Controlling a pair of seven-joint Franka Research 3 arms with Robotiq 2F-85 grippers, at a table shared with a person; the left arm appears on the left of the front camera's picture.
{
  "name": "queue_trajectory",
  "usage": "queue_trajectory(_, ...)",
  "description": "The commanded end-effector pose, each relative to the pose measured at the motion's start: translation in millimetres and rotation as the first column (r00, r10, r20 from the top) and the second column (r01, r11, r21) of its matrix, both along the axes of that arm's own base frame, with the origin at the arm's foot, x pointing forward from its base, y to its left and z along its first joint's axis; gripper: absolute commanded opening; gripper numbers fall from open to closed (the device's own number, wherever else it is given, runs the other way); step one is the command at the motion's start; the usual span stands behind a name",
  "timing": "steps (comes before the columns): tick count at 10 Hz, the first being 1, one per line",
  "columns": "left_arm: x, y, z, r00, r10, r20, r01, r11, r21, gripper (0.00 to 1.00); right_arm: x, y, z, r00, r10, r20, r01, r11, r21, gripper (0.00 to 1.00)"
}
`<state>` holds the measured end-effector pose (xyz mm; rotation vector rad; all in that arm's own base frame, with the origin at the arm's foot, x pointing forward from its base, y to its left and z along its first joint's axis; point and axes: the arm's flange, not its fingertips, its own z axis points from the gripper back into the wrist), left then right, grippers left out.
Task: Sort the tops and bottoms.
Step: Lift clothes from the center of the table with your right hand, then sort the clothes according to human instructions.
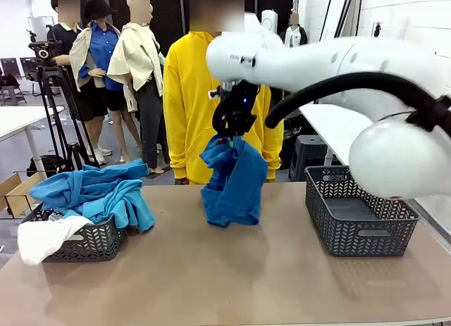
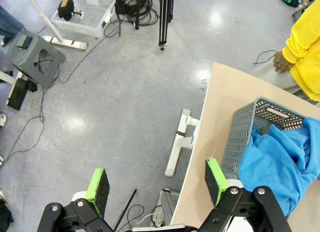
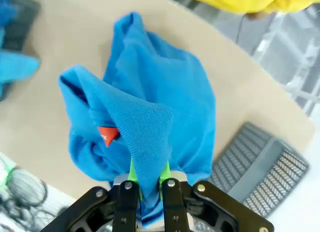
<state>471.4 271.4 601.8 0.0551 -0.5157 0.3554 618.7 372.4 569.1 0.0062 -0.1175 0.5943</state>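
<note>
the right claw (image 1: 232, 125) is pinching one blue top (image 1: 232, 178), which hangs above the middle of the table (image 1: 225, 277). two grey baskets sit on the table: the left basket (image 1: 88, 245), left of the hanging top, holds blue clothes (image 1: 99, 192) and one white cloth (image 1: 46, 238); the right basket (image 1: 356, 213) sits right of it. the left claw (image 2: 157, 184) is spread wide, holding nothing.
</note>
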Motion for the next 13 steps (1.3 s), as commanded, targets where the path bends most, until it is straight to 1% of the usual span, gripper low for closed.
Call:
queue_trajectory(1,-1.3,-0.2,0.4,1.000,-0.001,-0.004,0.001,1.000,0.008,1.00,-43.9,-15.8,26.1,0.991,0.122,-0.056,-0.122,0.992,-0.004,0.00)
queue_trajectory(2,-1.3,-0.2,0.4,1.000,-0.001,-0.004,0.001,1.000,0.008,1.00,-60.7,-15.2,41.0,0.993,0.117,-0.031,-0.118,0.993,-0.010,0.00)
queue_trajectory(3,-1.3,-0.2,0.4,1.000,-0.001,-0.004,0.001,1.000,0.008,1.00,-83.1,-14.6,59.1,0.990,0.139,0.022,-0.139,0.990,-0.022,0.00)
queue_trajectory(4,-1.3,-0.2,0.4,1.000,-0.001,-0.004,0.001,1.000,0.008,1.00,-102.1,-13.1,82.9,0.984,0.169,0.056,-0.169,0.986,-0.014,0.00)
queue_trajectory(5,-1.3,-0.2,0.4,1.000,-0.001,-0.004,0.001,1.000,0.008,1.00,-113.5,-10.3,110.1,0.977,0.188,0.099,-0.188,0.982,-0.013,0.00)
queue_trajectory(6,-1.3,-0.2,0.4,1.000,-0.001,-0.004,0.001,1.000,0.008,1.00,-122.8,-5.6,145.8,0.973,0.173,0.155,-0.174,0.985,-0.008,0.00)
queue_trajectory(7,-1.3,-0.2,0.4,1.000,-0.001,-0.004,0.001,1.000,0.008,1.00,-125.9,-1.4,172.6,0.972,0.171,0.161,-0.174,0.985,0.003,0.00)
queue_trajectory(8,-1.3,-0.2,0.4,1.000,-0.001,-0.004,0.001,1.000,0.008,1.00,-128.3,4.4,195.1,0.972,0.185,0.147,-0.186,0.982,-0.002,0.00)
queue_trajectory(10,-1.3,-0.2,0.4,1.000,-0.001,-0.004,0.001,1.000,0.008,1.00,-136.9,8.9,226.6,0.970,0.201,0.138,-0.203,0.979,0.005,0.00)
queue_trajectory(12,-1.3,-0.2,0.4,1.000,-0.001,-0.004,0.001,1.000,0.008,1.00,-138.6,5.8,242.2,0.968,0.209,0.136,-0.216,0.976,0.036,0.00)
queue_trajectory(13,-1.3,-0.2,0.4,1.000,-0.001,-0.004,0.001,1.000,0.008,1.00,-136.6,4.7,244.1,0.964,0.231,0.129,-0.239,0.970,0.048,0.00)
